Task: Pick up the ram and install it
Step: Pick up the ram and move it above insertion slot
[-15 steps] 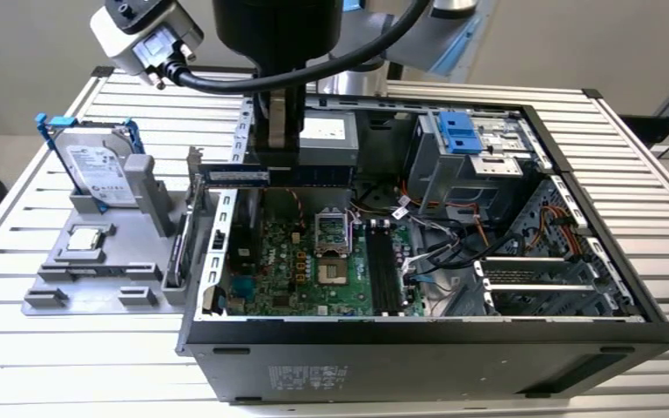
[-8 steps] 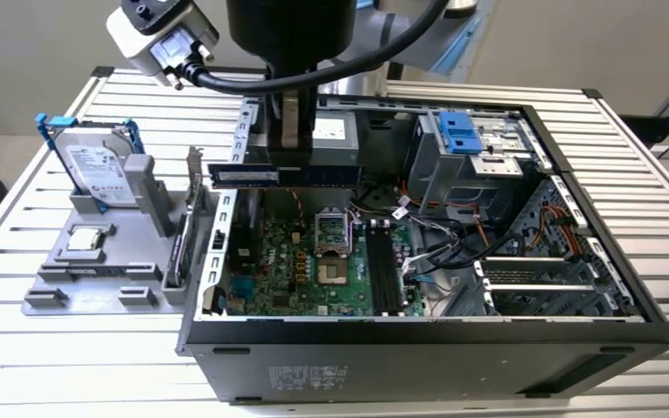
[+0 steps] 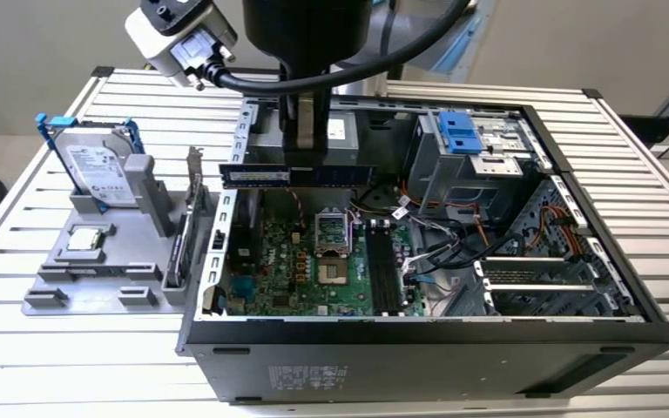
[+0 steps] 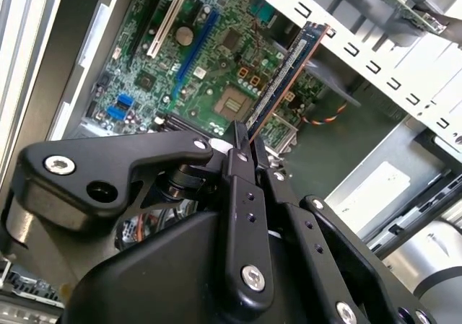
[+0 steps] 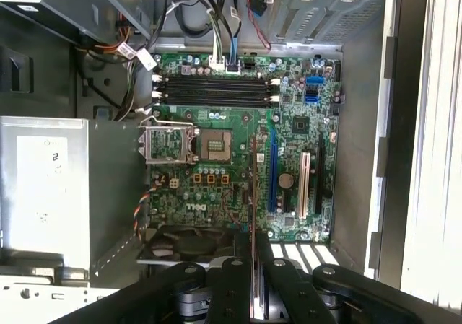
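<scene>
The ram [image 3: 347,175] is a long, thin stick with black chips. It hangs level above the open computer case [image 3: 428,335], over the rear part of the motherboard [image 3: 311,261]. My gripper [image 3: 307,167] is shut on its middle from above. In the second wrist view the ram [image 4: 287,71] sticks out from between the black fingers [image 4: 242,167] over the green board. In the first wrist view the ram [image 5: 254,187] shows edge-on as a thin line, with the gripper [image 5: 254,255] clamped on it. The empty black memory slots [image 5: 216,92] lie farther along the board, past the processor socket [image 5: 214,145].
A grey fixture [image 3: 91,279] at the exterior view's left holds a silver hard drive in a blue frame [image 3: 93,165], a processor chip [image 3: 86,240] and an upright card [image 3: 192,218]. Inside the case are loose cables [image 3: 451,235], a metal drive cage [image 3: 474,161] and steel side walls.
</scene>
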Motion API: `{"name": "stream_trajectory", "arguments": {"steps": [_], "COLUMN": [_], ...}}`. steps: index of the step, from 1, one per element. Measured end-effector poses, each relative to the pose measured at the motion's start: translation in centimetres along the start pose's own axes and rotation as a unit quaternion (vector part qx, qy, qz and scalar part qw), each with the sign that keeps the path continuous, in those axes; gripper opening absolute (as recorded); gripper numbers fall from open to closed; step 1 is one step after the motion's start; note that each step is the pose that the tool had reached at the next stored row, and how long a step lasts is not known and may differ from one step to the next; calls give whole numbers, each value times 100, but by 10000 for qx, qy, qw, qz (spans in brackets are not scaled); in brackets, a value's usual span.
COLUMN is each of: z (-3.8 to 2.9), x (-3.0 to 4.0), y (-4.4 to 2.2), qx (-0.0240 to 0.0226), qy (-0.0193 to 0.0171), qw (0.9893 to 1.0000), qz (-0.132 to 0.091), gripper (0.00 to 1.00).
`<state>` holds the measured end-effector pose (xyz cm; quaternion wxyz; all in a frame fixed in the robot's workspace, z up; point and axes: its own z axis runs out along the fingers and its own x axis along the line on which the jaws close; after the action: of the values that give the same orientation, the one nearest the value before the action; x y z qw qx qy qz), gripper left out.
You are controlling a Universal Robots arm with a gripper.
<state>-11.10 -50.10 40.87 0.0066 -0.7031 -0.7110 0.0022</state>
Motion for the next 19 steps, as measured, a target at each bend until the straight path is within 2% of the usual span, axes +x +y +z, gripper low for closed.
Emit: {"name": "stream_trajectory", "arguments": {"steps": [19], "z": [-3], "x": [-2], "y": [221], "qx": [0], "qy": [0], "qw": [10000], "qz": [0], "gripper": [0]}}
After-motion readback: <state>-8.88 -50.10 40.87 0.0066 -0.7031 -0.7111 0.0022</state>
